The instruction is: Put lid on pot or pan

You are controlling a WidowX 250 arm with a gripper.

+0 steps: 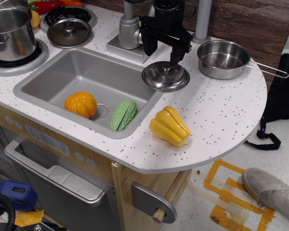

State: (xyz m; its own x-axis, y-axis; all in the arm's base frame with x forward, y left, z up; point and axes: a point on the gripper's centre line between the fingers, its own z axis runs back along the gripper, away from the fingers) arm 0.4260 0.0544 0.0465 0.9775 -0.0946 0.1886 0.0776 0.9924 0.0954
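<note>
Only view: lid (165, 76) sits flat on the bench (221, 110) at the sink's (48, 84) right corner, just left of the saucepan (223, 58) — apart from it, pan empty. Gripper (174, 61) hangs right above the knob, fingers (175, 55) down around it; they're open, not clenched on it. Lid looks unlifted, so the lift, carry right and seating remain — task barely started.
</note>
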